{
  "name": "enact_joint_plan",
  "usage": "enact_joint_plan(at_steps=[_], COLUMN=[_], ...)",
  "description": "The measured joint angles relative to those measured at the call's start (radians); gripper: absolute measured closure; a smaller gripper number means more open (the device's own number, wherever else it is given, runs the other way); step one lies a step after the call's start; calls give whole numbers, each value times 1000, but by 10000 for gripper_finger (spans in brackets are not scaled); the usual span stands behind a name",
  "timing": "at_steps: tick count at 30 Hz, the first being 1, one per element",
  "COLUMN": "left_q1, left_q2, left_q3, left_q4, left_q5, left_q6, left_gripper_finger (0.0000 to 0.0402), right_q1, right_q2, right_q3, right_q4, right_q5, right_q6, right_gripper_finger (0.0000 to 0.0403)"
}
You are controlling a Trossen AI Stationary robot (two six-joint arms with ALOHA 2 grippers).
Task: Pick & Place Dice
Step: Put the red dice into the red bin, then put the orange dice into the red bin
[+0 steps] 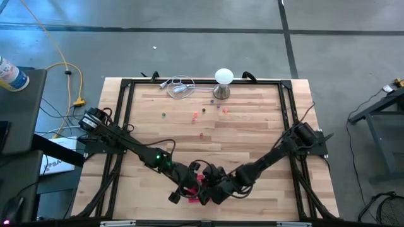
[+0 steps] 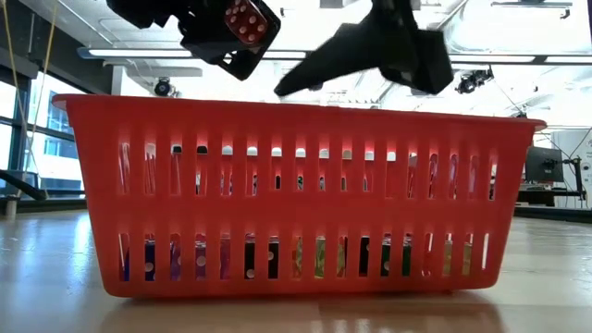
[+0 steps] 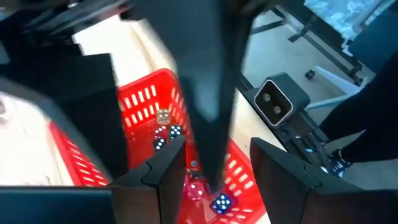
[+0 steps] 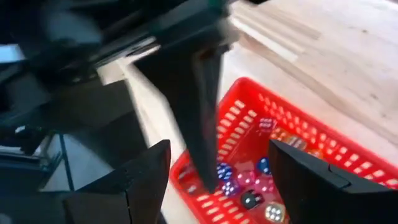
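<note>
Wood table [image 1: 252,135]: pale butcher-block planks with a visible seam pattern, rectangular.
Metal frame [image 1: 126,113]: thin black bars running round the table edges.
Arms: dark, jointed, both reaching in from the sides to meet over the basket at the near edge of the table.
Plastic basket [image 2: 296,185]: red, rectangular, with walls that flare slightly outward and are cut by two rows of vertical slots. From above it is mostly covered by the two grippers.
Stand [image 1: 223,82]: white ball on a flared metal base, upright at the far edge of the table.
Cable [image 1: 180,87]: thin pale loop lying just beside the stand.
Right gripper [image 1: 213,188]: over the basket, jaws spread wide with nothing between them.
Left gripper [image 1: 188,184]: over the basket, close against the right gripper. Whether it grips anything cannot be told.
Held die [image 2: 245,20]: red cube with white pips, set in a dark gripper above the basket rim in the low view. Which arm holds it cannot be told.
Dice in basket [image 4: 225,172]: small cubes in blue, pink, dark and tan, lying on the solid floor and partly hidden by the dark fingers.
Loose dice [image 1: 194,115]: tiny coloured specks scattered on the wood near the stand, well apart from the basket. Their pips are too small to read.
</note>
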Motion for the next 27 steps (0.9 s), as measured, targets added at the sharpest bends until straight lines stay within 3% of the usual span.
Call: enact_joint_plan(at_steps=[10,21,27], left_q1=[1,7,8], left_q2=[0,0,0], left_q3=[0,0,0], left_q4=[-2,-2,-21], left_q5=[-83,-71,-71], left_q6=[1,0,-95], left_gripper_finger=[230,229,231], right_q1=[10,19,18], right_q2=[-2,-2,-2], right_q3=[1,1,1], right_q4=[-121,-147,-195], right_q5=[5,-11,-133], right_q6=[56,80,64], right_gripper_finger=[144,144,144])
